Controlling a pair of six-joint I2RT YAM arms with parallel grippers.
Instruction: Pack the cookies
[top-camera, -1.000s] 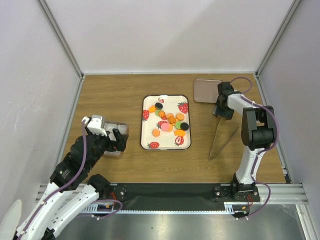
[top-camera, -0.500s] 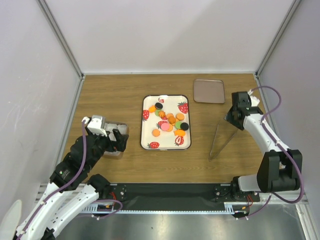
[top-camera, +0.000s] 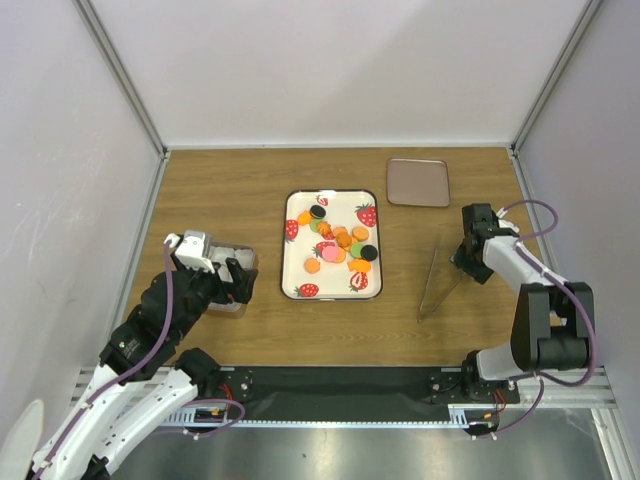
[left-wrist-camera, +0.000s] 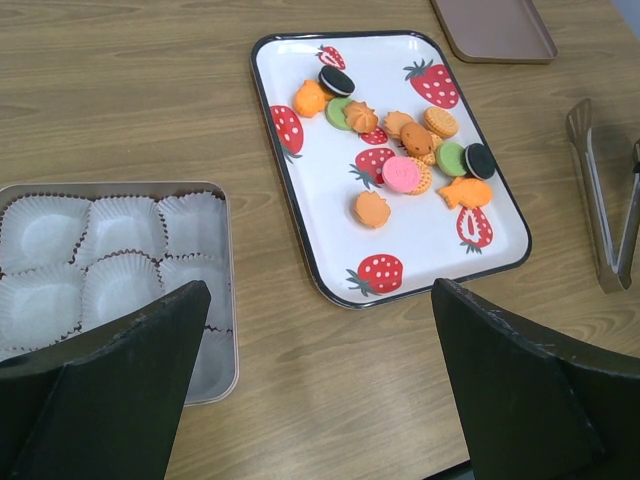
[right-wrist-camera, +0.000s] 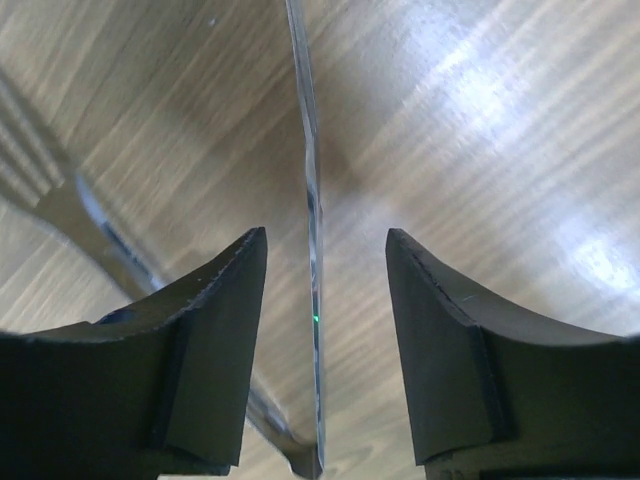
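Right pincer (right-wrist-camera: 325, 240) now down at the tongs (left-wrist-camera: 595, 190), spread astride one blade, gaps either side; left pincer (left-wrist-camera: 320, 290) spread wide.

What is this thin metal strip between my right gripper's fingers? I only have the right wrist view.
Observer: One arm of the silver metal tongs, which lie right of the tray.
Operator: Which tray?
Observer: The white strawberry-print tray; the small cookies all lie on it.
Operator: And where do they get packed?
Observer: A grey metal tin of white paper cups sits left of the tray; the cups that show are empty.
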